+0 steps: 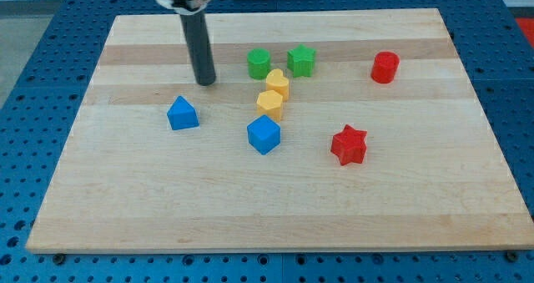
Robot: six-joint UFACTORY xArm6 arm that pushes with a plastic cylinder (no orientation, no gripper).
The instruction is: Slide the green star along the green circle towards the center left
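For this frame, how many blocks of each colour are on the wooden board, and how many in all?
Green: 2, the green circle block and the green star block
Yellow: 2, the upper yellow block and the lower yellow block
Blue: 2, the blue cube and the blue house-shaped block
Red: 2, the red cylinder and the red star block
Total: 8

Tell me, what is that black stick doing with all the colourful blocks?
That stick is a robot arm's rod, and my tip slides on the wooden board to push blocks. Its job is to slide the green star and the green circle towards the view's left. Right now my tip touches nothing; it sits to the left of the green circle, with a gap between. The star is just right of the circle. Two yellow blocks sit just below them.
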